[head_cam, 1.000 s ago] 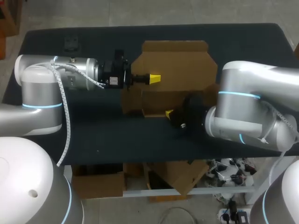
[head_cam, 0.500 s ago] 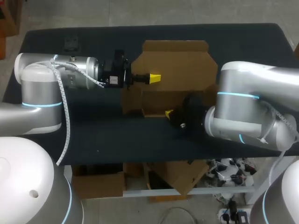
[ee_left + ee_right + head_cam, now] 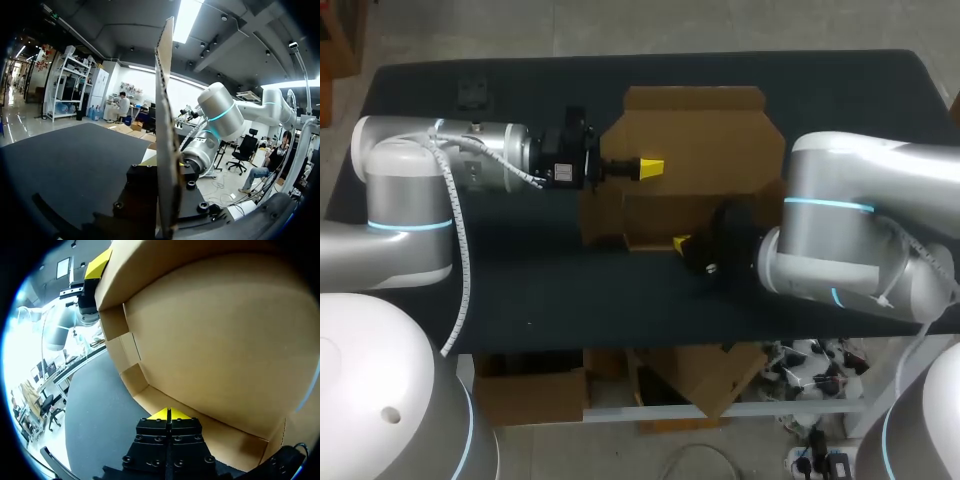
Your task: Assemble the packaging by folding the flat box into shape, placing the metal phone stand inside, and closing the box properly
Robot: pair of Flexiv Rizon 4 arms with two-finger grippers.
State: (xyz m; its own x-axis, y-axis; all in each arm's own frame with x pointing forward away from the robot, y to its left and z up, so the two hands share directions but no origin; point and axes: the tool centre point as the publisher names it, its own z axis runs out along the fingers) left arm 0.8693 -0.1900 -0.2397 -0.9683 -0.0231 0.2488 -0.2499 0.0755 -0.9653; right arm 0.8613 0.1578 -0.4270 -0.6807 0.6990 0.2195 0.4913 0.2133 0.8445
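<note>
**Folding step: panel held, fold line pressed**

Dark bench [image 3: 520, 290] carries the parts. At its far left corner lies what may be the stand [image 3: 472, 92]. Left fingers [image 3: 651, 165] appear clenched on a raised panel of the box [image 3: 695, 135], which sits at bench centre. Right fingers [image 3: 682, 243], closed on nothing, meet its near edge. Folding is in hand, and the next move calls for raising and locking the walls. Only the left wrist view shows the panel edge-on and upright. The right wrist view shows the inner crease.
</note>
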